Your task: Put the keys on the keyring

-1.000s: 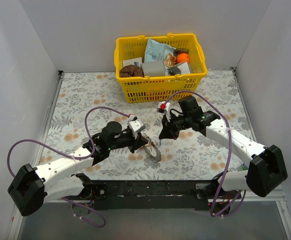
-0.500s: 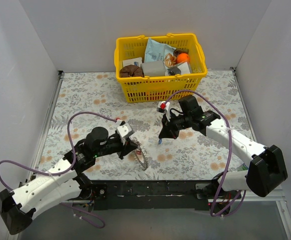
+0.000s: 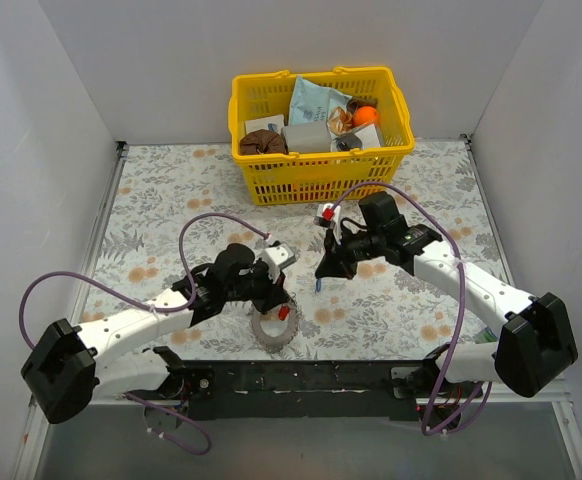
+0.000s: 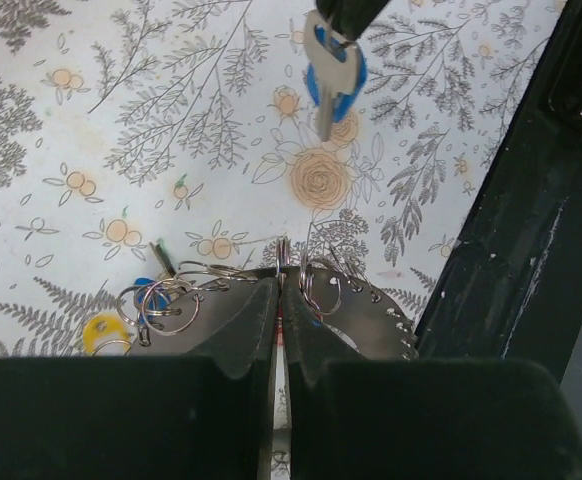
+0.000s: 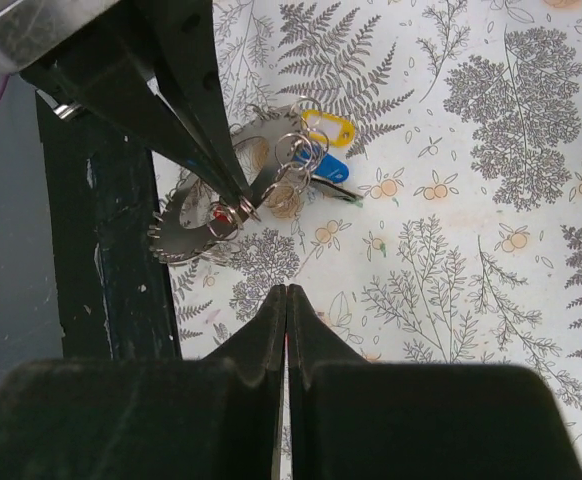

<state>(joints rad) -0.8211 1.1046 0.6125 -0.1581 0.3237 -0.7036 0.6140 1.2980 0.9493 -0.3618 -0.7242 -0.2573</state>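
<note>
1. Both grippers are pinching shut. The left gripper (image 3: 274,297) is clamping a thin wire loop (image 4: 283,262) at the rim of the keyring (image 3: 273,330). The right gripper (image 3: 323,272) is gripping the blue key (image 4: 333,80) by its head, blade hanging down.
2. The keyring is sitting by the near edge of the surface (image 3: 171,200), about mid-width and partly tilted. The blue key is hanging just beyond it, toward the far edge, not touching it.
3. To do this step well, I judge the left gripper should be holding the wire loop steady with its open end facing the key. The right gripper should be easing the key's hole onto that end in small, slow corrections. The wire loop looks thin and likely to slip or twist if pushed hard.
4. Hard to see:
   - The top of the key's head is disappearing into the right gripper, and the right wrist view is not showing the key at all.
   - The wire loop's opening is too small to make out.
   - The other keys (image 5: 316,160), one with a yellow tag (image 5: 327,129), are lying beside the keyring. I cannot tell whether they are threaded on.
   - A red bit (image 3: 283,313) at the keyring is unclear.
</note>
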